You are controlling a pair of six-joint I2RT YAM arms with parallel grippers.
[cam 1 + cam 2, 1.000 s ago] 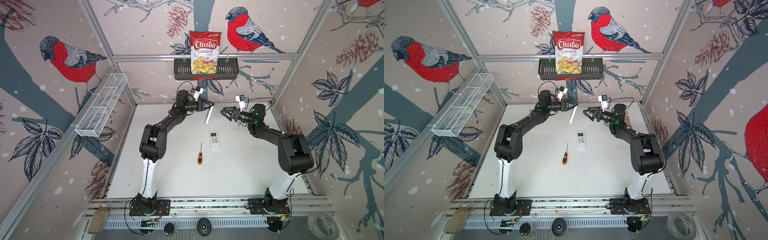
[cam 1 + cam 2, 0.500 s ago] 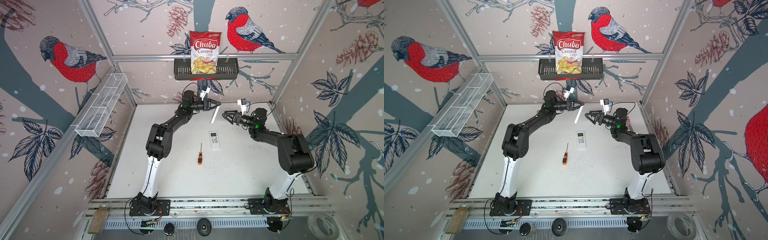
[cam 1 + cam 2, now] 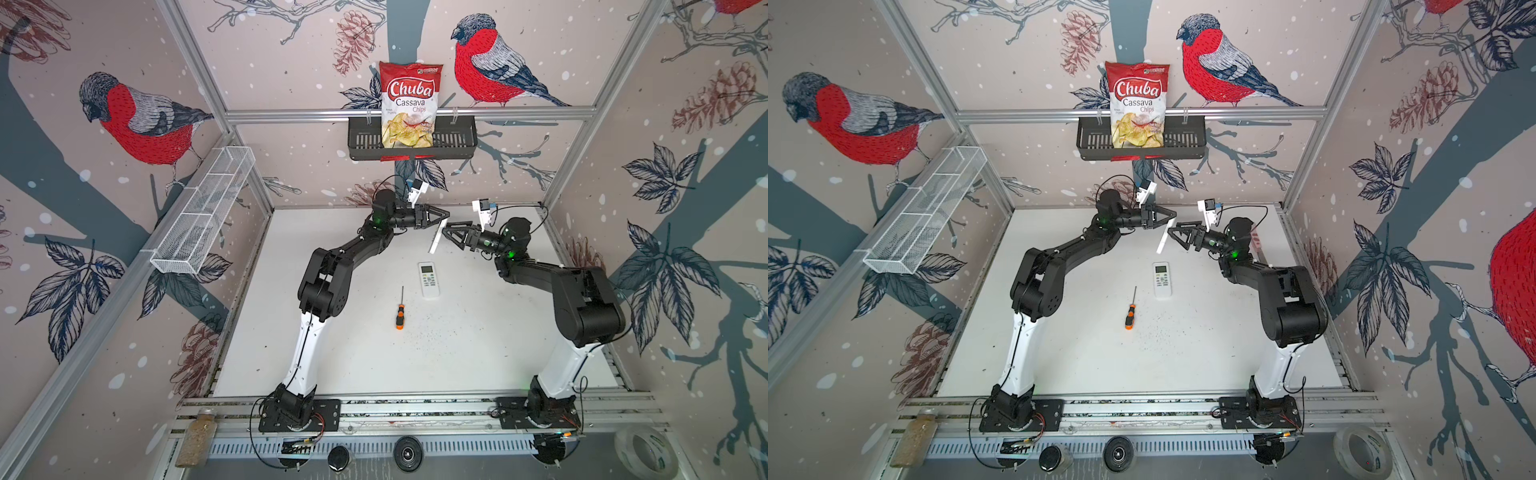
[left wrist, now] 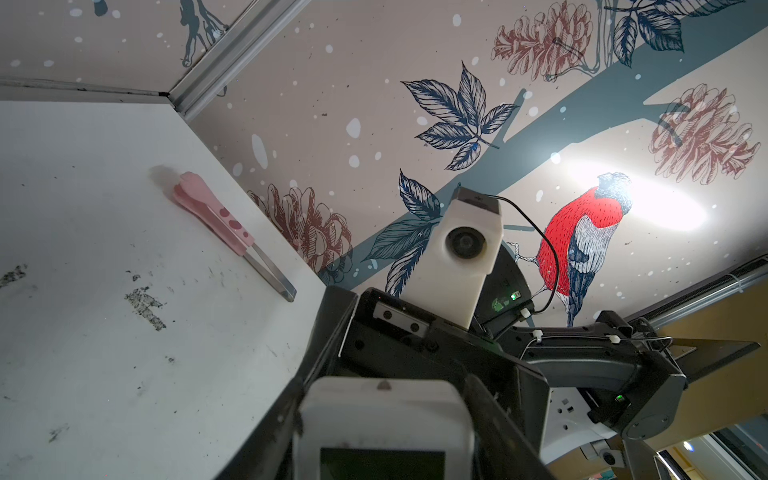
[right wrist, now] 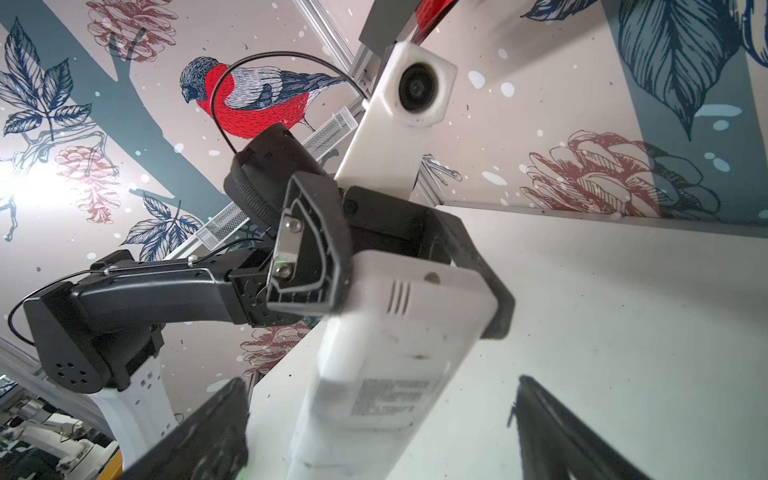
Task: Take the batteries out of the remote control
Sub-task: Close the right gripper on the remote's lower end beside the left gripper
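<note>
A second remote (image 3: pixel 429 280) lies face up on the white table (image 3: pixel 478 353), with an orange-and-black screwdriver (image 3: pixel 400 313) just beside it toward the front. Pink-handled scissors (image 4: pixel 216 212) lie near the right wall. On the back wall a chip bag (image 3: pixel 409 104) stands in a black basket (image 3: pixel 457 141), and a wire basket (image 3: pixel 203 216) hangs on the left wall.

In both top views, the left gripper (image 3: pixel 444 219) holds a white remote (image 3: pixel 435 243) by its top end above the far side of the table, so that it hangs tilted. The right gripper (image 3: pixel 445 232) has its jaws spread wide, one on either side of the remote's lower body, apparently not touching it. The batteries do not show. The remote's back looks closed, though its lower end is blurred.
</note>
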